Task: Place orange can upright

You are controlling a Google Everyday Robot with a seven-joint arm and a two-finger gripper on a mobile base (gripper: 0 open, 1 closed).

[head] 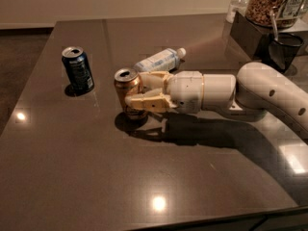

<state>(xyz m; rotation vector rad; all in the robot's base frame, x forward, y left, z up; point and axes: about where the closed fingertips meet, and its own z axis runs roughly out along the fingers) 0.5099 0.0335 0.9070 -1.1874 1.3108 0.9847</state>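
The claw (134, 91) reaches in from the right and is opening around the orange can (126, 88), which stands upright near the middle of the dark counter (96, 172). A dark blue can (78, 69) stands to its left. A clear plastic bottle (158, 60) lies on its side just behind.

One orange can (126, 86); one blue can (77, 69); one bottle (159, 60); one table (96, 172); one gripper (135, 92), mid-table, opening around the orange can.
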